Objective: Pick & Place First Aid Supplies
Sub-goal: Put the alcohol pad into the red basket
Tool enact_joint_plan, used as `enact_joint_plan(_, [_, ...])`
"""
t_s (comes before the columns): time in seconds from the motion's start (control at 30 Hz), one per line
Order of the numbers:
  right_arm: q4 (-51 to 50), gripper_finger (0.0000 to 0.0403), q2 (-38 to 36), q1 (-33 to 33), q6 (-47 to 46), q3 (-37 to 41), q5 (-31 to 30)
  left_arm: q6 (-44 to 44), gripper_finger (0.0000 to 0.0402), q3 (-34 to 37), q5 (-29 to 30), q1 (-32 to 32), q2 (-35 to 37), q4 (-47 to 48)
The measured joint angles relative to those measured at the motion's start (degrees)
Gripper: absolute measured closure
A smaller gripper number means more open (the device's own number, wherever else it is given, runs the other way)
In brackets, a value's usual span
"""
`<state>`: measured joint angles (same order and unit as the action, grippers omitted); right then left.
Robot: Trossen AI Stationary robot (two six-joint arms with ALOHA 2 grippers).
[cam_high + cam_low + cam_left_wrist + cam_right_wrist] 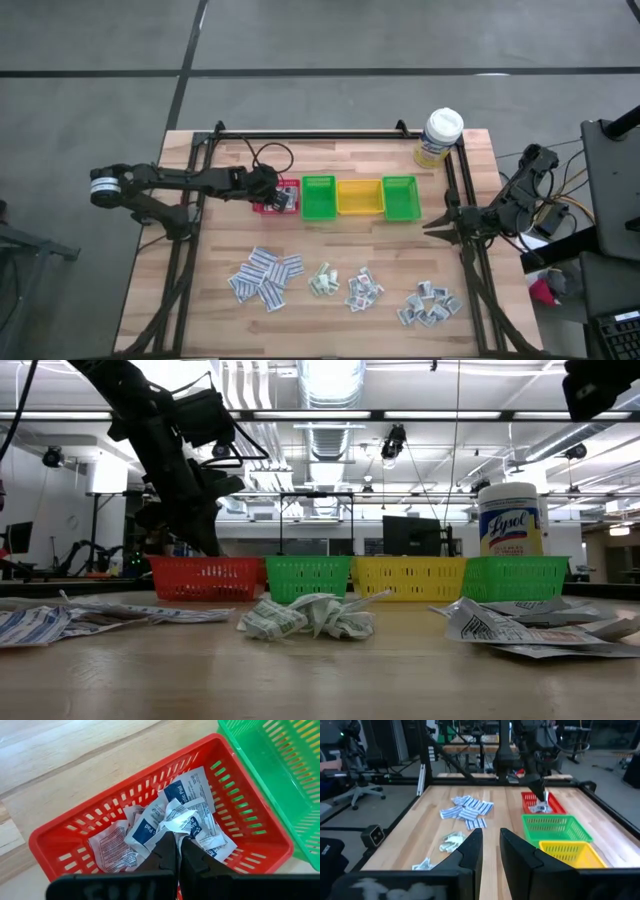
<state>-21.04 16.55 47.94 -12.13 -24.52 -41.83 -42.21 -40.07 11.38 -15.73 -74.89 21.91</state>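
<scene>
With the left claw [171,840] clenched on a light, limp paper packet [181,822] over the red bin [60,836] at 10 o'clock on the bench [340,300], grip packets by an edge.

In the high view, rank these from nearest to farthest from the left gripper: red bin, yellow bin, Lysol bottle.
The left gripper, shut on a packet, sits over the row's left end.
1. Red bin: directly under the gripper.
2. Yellow bin: mid-row, past the first green bin.
3. Lysol bottle: far right corner of the table.
</scene>
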Motion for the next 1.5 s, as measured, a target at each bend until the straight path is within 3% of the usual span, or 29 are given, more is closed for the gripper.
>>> enact_joint_plan(0.33, [0.50,0.0342,-0.06,0.00,0.35,0.23,-0.16,1.65,0.0386,0.00,0.28,-0.02,0.00,0.00])
enact_joint_plan(0.67, [0.51,0.0342,-0.06,0.04,0.16,0.23,-0.16,2.81,0.0269,-0.75,0.16,-0.03,0.04,0.68])
enact_joint_plan(0.83, [0.54,0.0342,-0.04,0.04,-0.54,0.23,-0.16,3.30,0.0230,-4.94,0.32,-0.75,1.35,10.84])
enact_joint_plan(1.07, [0.45,0.0342,-0.02,0.04,-0.45,0.23,-0.16,4.72,0.0223,-11.25,3.62,-1.05,6.28,20.66])
enact_joint_plan(1.33, [0.26,0.0342,0.16,0.04,-0.38,0.23,0.01,13.12,0.0223,-11.39,3.69,1.71,14.79,18.90])
enact_joint_plan(1.5, [0.26,0.0342,1.02,0.02,-4.70,0.23,0.42,19.30,0.0223,-7.04,3.63,6.82,20.28,11.11])
